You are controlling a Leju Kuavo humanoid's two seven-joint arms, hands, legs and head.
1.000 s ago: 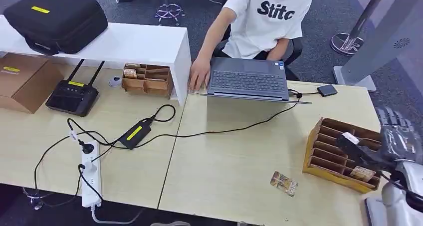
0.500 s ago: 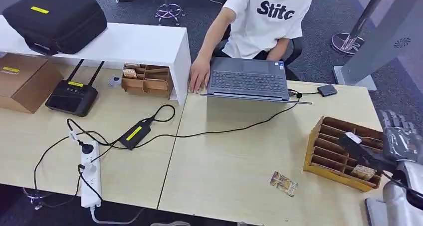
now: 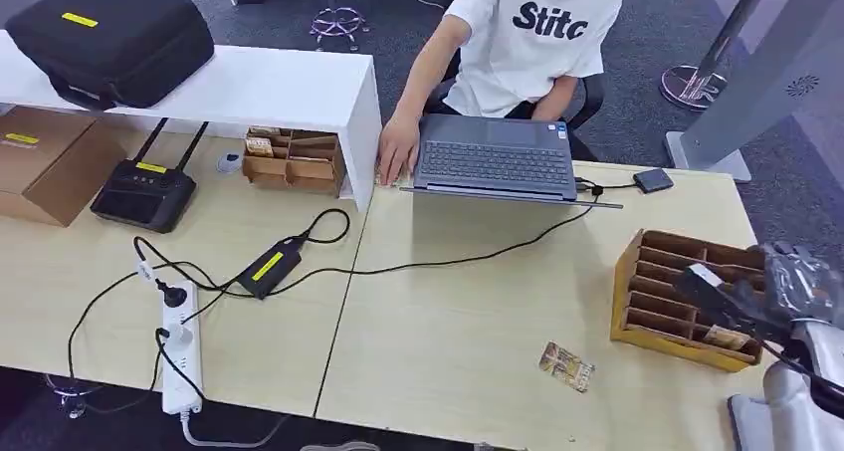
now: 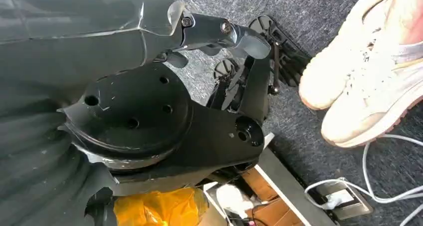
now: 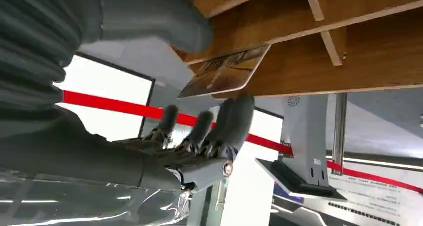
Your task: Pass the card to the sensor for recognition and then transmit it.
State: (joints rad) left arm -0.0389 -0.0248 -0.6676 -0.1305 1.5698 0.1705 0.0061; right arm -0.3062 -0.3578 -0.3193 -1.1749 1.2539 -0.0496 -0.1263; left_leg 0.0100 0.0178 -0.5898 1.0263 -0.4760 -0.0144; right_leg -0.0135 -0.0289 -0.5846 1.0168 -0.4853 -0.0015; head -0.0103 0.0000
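The right hand point(image 5: 199, 136) was partly closed, fingers just beside the card point(image 5: 224, 71) in the wooden organizer point(image 3: 677, 292); a misjudged pinch could push it deeper.

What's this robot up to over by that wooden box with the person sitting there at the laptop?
The robot's right hand is reaching into the wooden card rack at the table's near right corner. In the right wrist view its thumb and fingers sit on either side of a card in the rack, though whether it grips the card yet is unclear. Another card lies loose on the table. A person sits opposite at a laptop.
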